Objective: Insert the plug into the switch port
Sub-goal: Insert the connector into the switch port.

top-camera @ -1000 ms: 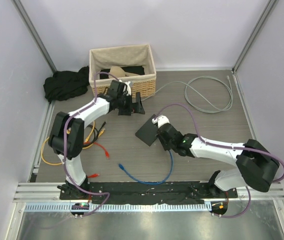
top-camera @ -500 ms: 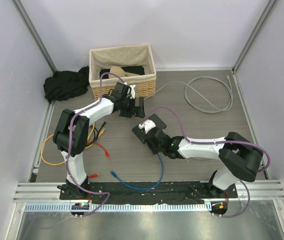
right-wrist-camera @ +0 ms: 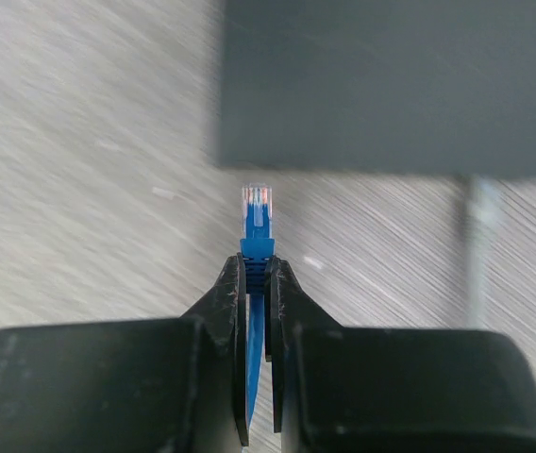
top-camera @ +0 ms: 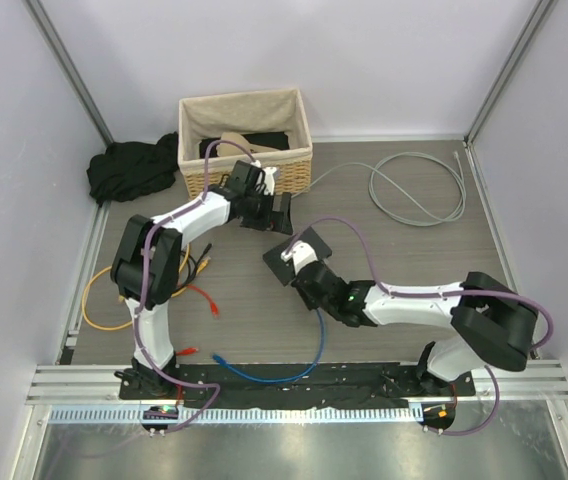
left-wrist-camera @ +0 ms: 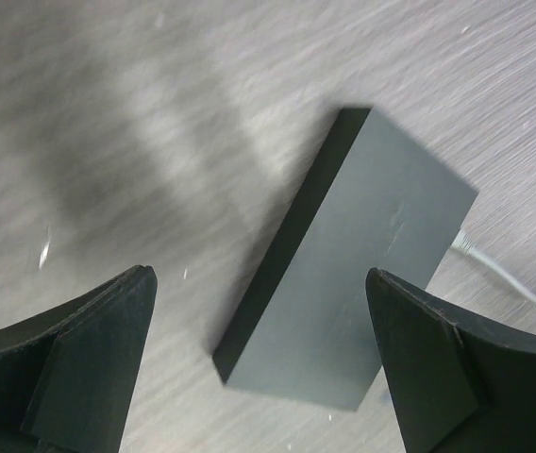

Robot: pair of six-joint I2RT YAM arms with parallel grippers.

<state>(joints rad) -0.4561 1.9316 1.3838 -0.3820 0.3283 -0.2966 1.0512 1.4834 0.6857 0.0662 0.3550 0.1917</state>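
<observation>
Grey wood-grain table (top-camera: 414,260) carries the switch (left-wrist-camera: 362,274), lying flat near its middle, below and between the wide-spread fingers of the left gripper (left-wrist-camera: 259,283) and touching neither. On the right gripper (right-wrist-camera: 257,274) the fingers are clamped on the blue rear of the plug (right-wrist-camera: 257,209), whose clear tip points at the switch's near edge, just short of it, with the blue cable (top-camera: 304,370) trailing behind.

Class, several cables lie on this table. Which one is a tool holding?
The blue cable: the right tool pinches its plug; the grey cable, orange cable and red cable lie loose.
</observation>
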